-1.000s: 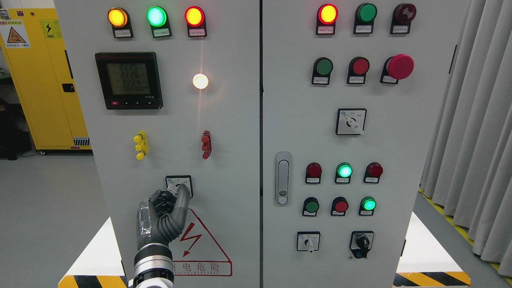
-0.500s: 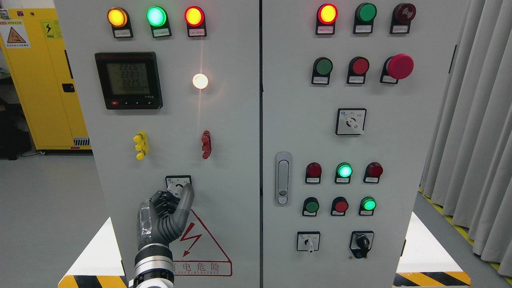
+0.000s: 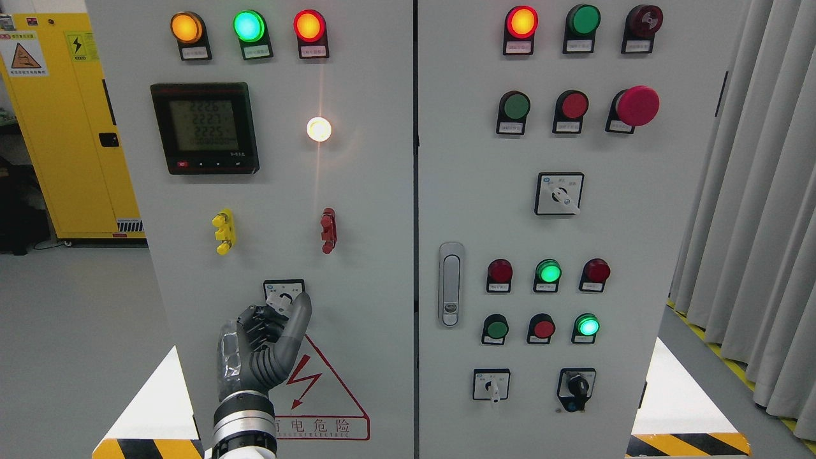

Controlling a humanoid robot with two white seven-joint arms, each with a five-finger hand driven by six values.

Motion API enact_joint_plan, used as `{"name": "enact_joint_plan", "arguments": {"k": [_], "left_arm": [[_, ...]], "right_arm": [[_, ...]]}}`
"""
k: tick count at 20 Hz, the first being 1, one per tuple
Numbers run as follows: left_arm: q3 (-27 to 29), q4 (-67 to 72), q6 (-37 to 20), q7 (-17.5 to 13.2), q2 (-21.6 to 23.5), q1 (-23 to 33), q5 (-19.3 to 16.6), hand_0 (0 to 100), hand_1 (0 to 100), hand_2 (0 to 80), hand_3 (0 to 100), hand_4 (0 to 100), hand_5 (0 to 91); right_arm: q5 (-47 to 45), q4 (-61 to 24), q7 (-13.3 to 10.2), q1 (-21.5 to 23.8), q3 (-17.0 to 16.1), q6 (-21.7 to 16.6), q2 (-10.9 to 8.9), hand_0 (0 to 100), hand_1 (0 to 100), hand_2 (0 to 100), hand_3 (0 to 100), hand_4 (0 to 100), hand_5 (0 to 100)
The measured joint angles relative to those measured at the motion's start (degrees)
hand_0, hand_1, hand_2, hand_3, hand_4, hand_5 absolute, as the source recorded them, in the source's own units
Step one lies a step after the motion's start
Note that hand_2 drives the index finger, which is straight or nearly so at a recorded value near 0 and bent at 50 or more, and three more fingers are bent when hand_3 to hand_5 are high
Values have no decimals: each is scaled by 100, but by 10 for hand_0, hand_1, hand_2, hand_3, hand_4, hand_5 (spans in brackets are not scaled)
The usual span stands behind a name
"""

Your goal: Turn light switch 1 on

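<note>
left hand (image 3: pixel 262 338) raised against left cabinet door (image 3: pixel 370 210), fingers curled, at knob of switch (image 3: pixel 284 293), thumb up along its right side. switch low on left door, just above red warning triangle (image 3: pixel 319 389). white lamp (image 3: pixel 319 129) lit above, right of meter (image 3: pixel 205 127). right hand not visible.

Single head view, facing the grey control cabinet (image 3: pixel 382 191) squarely, close up, looking slightly downward
</note>
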Motion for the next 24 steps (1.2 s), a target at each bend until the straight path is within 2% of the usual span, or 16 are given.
{"name": "enact_joint_plan", "arguments": {"k": [7, 14, 19, 24], "left_arm": [[0, -11, -28, 137, 4, 48, 90, 72, 523, 634, 889, 844, 792], [-2, -27, -402, 172, 16, 226, 161, 77, 530, 646, 892, 843, 784], [-9, -78, -972, 193, 45, 593, 179, 91, 532, 659, 908, 844, 782], [21, -126, -1999, -79, 108, 1269, 182, 91, 530, 681, 941, 848, 790]], "right_arm": [[0, 0, 0, 0, 0, -1, 0, 0, 500, 40, 0, 0, 0], [0, 0, 0, 0, 0, 0, 0, 0, 500, 40, 0, 0, 0], [0, 0, 0, 0, 0, -1, 0, 0, 500, 40, 0, 0, 0], [0, 0, 0, 0, 0, -2, 0, 0, 500, 40, 0, 0, 0]]}}
